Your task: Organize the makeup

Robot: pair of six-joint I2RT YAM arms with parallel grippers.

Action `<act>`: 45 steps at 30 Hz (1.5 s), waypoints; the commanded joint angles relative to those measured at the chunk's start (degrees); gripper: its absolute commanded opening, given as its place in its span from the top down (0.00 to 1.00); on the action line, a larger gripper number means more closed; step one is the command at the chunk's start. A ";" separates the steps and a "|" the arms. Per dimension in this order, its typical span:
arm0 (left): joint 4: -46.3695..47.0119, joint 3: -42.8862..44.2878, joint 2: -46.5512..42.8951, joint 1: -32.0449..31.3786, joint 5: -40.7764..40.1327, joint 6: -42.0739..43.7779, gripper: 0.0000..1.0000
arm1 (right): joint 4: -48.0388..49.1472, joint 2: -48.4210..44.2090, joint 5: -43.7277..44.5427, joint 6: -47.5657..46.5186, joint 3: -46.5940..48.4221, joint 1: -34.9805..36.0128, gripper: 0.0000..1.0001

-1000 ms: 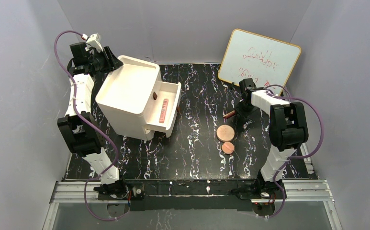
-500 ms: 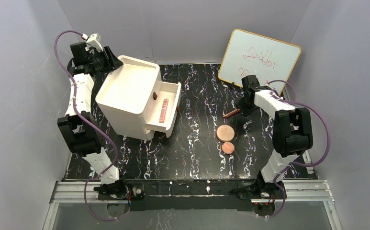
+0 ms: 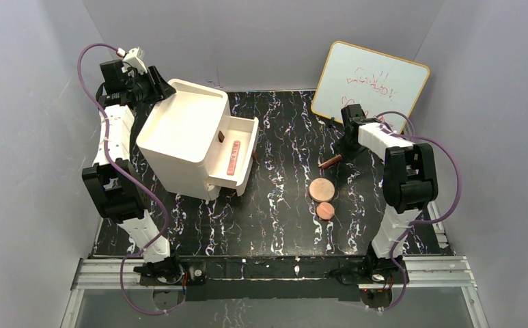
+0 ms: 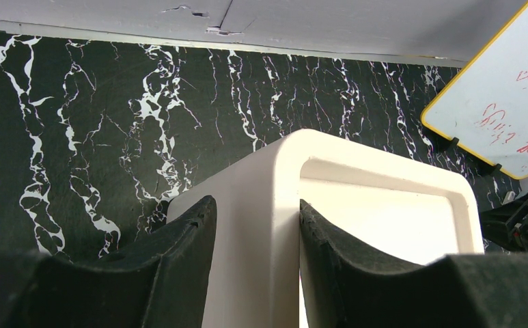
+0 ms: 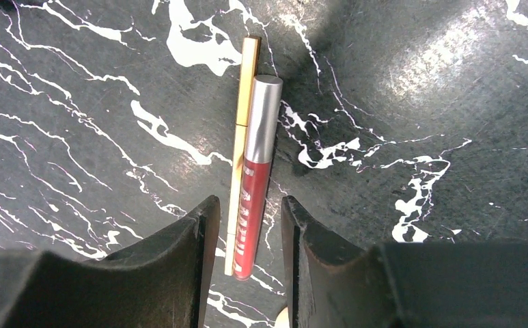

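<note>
Right wrist shows our right gripper (image 5: pixel 247 205) parted above a glossy red tube (image 5: pixel 257 150) touching a slim gold stick (image 5: pixel 247 75) on black marble (image 5: pixel 418 102); left gripper (image 4: pixel 255 205) clamps the white organizer's wall (image 4: pixel 274 178).

Black white-veined table (image 3: pixel 281 225); white drawer unit (image 3: pixel 179 133); copper-pink disc (image 3: pixel 321 189); red silver-capped stick (image 5: pixel 253 198)

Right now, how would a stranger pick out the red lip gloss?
Find the whiteboard leaning at the back right of the black marbled table; just in front of it two slim sticks lie side by side. The gloss is the thicker one, red with a silver cap, beside a thin gold stick.
</note>
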 commanded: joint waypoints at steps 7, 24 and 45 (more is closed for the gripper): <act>-4.63 -0.03 1.89 -1.06 0.47 0.65 0.56 | 0.38 0.00 0.22 -0.61 0.78 -0.20 0.54; -4.66 -0.08 1.52 -1.04 0.46 0.75 0.57 | -0.07 3.92 -2.42 -1.18 0.58 -0.20 0.66; -4.73 0.00 1.85 -1.05 0.28 0.66 0.57 | 0.65 4.34 -1.74 -2.38 -0.02 -0.21 0.99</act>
